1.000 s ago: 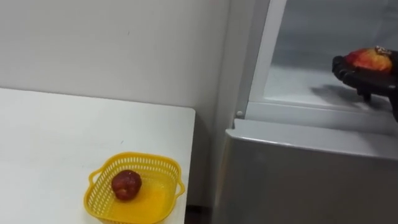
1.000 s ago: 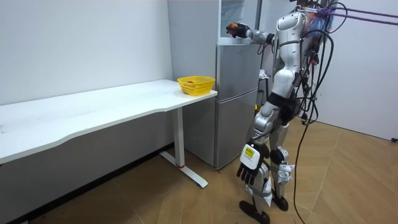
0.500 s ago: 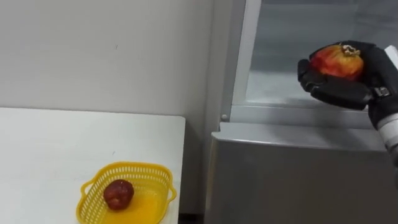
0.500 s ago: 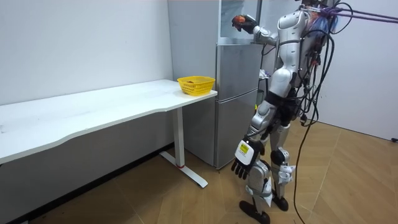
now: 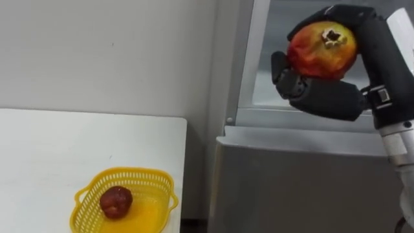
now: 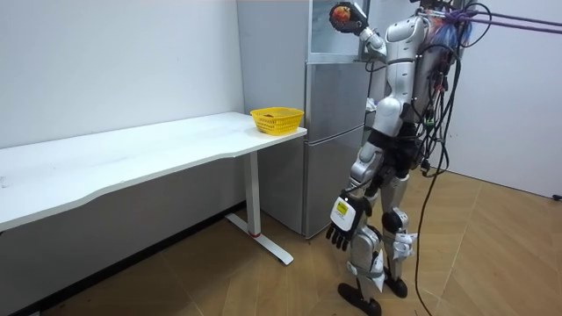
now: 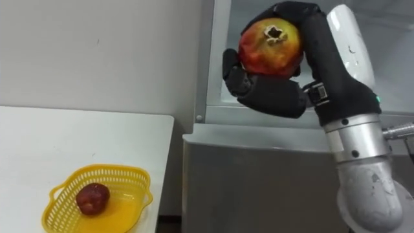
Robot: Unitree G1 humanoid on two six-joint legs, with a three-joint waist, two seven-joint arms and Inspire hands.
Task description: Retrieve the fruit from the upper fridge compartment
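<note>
Your right hand [image 5: 326, 100] is raised in front of the fridge [image 5: 304, 188], level with its open upper compartment [image 5: 264, 71]. The fingers and thumb are curled round a red-and-yellow fruit [image 5: 321, 48], which sits in the palm with its crown end facing the head camera. The fruit is in front of the compartment's opening, above the closed grey lower door. It touches neither the shelf nor the frame.

Your left hand [image 6: 342, 233] hangs at the thigh, well below the fridge's upper compartment. Its fingers point down and are loose — it holds nothing.

The room view shows the robot upright on both feet, directly before the fridge, with the right arm lifted to head height.

A white table [image 5: 39, 155] stands to the left of the fridge, its end close to the fridge's side. A yellow basket [image 5: 150, 180] rests on the table corner nearest the fridge. In it lies one dark red fruit [image 5: 116, 202], toward the side of the basket away from the fridge — clear of both hands.
</note>
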